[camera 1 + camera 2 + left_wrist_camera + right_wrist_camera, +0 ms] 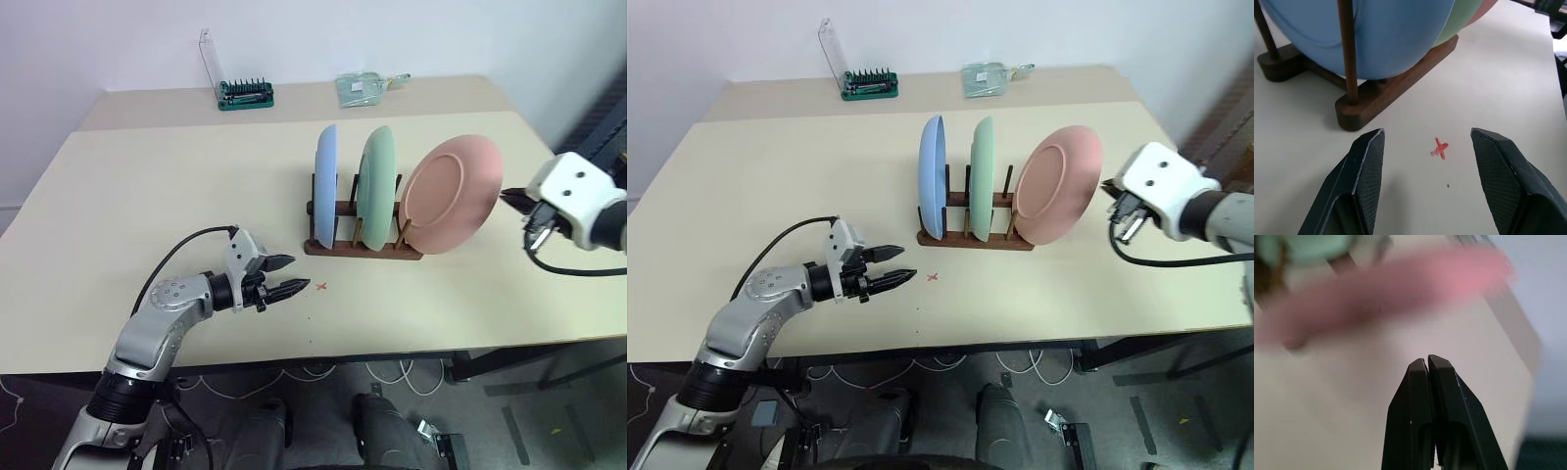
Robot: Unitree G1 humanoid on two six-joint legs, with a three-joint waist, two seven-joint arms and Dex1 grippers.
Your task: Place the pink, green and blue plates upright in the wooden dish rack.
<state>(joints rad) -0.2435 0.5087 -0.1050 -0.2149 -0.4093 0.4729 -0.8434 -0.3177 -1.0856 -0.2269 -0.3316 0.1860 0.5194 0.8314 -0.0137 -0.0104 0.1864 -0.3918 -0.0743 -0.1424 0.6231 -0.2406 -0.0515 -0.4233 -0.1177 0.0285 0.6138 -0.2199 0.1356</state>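
In the left eye view, the wooden dish rack (pixel 362 245) is being seen standing near the middle of the beige worktop (pixel 147 215), with the blue plate (pixel 326 181), the green plate (pixel 376 186) and the pink plate (pixel 451 194) all being held upright among its pegs, blue at the left end, green in the middle and pink at the right end, tilted outward past the rack's end. The left gripper (pixel 292 275) is being held low over the worktop, left of and nearer than the rack, its fingers parted and empty, with a small red cross mark (pixel 321 287) lying just beside its tips. The right gripper (pixel 511 199) is being held just beside the pink plate's right edge, apart from it. At the far edge a green screwdriver-bit holder (pixel 245 94) with a clear lid raised and a clear plastic packet (pixel 364 88) are lying well apart from the rack. In the left wrist view, the parted fingers (pixel 1364 171) are framing the red cross, and the rack's near base bar with one peg is standing in front of the blue plate. In the right wrist view, the two fingers (pixel 1418 401) are being pressed together with nothing between them, and the pink plate is appearing blurred beyond them.
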